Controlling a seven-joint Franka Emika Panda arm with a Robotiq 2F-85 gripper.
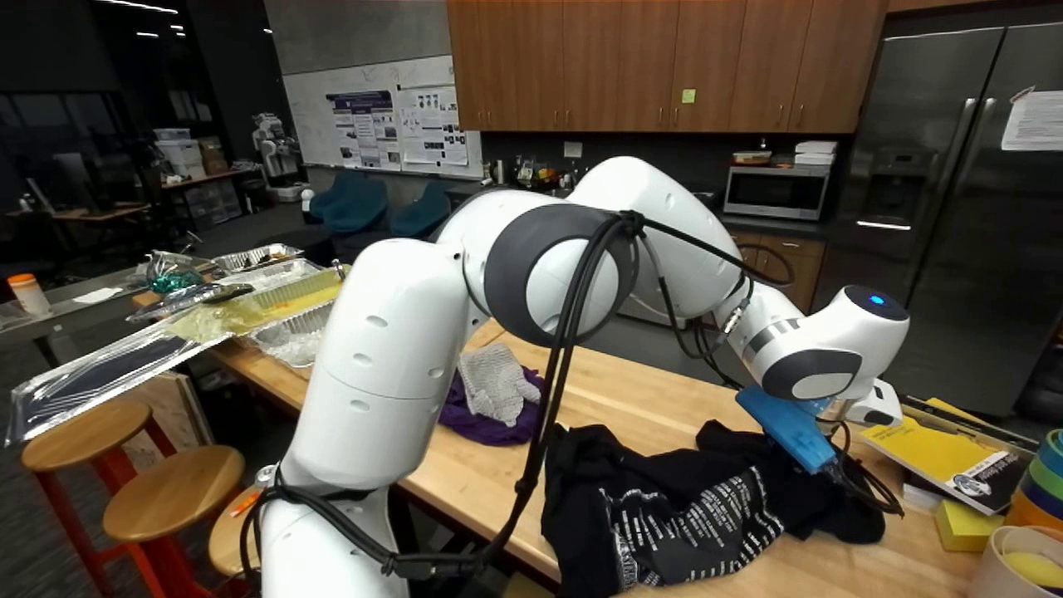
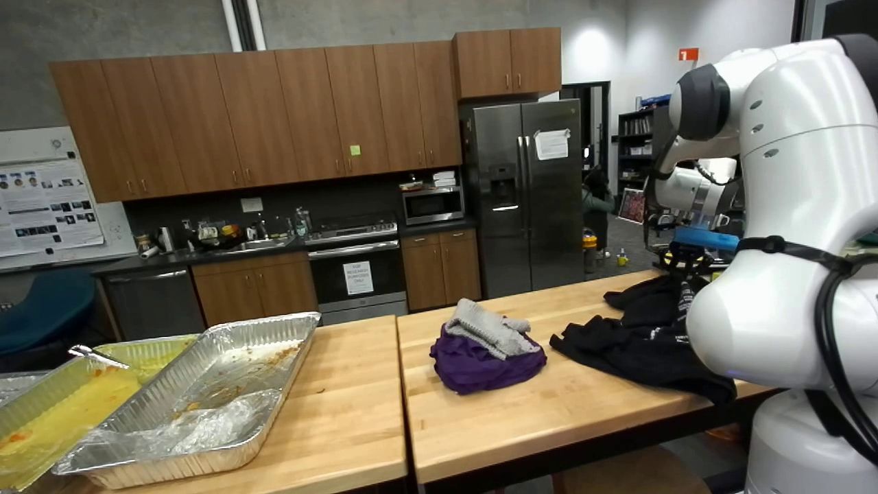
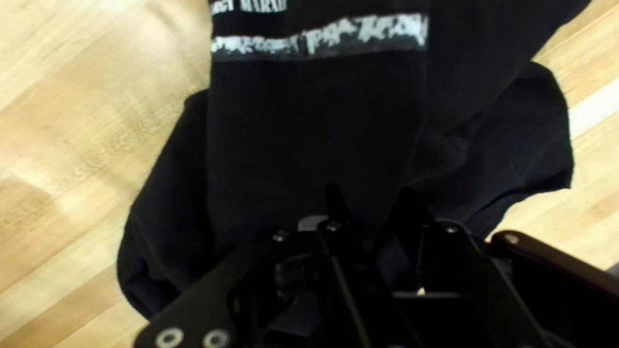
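Observation:
A black garment (image 1: 689, 515) with white printed lettering lies crumpled on the wooden table. It also shows in an exterior view (image 2: 638, 346), partly behind the arm, and fills the middle of the wrist view (image 3: 309, 121). My gripper (image 3: 370, 193) points down at the plain end of the garment, past the print. Its two dark fingertips stand apart, with black cloth behind the gap. Black on black, I cannot tell whether the tips touch the cloth. In an exterior view the gripper (image 2: 679, 264) is low over the garment, below a blue part (image 1: 785, 428) on the wrist.
A purple cloth bundle (image 2: 480, 367) with a grey knitted cloth (image 2: 490, 329) on top lies beside the garment. Books (image 1: 951, 457), a yellow block (image 1: 967, 527) and a white cup (image 1: 1030, 561) stand near the gripper. Foil trays (image 2: 274, 412) stand farther off. Loose black cables hang by the wrist.

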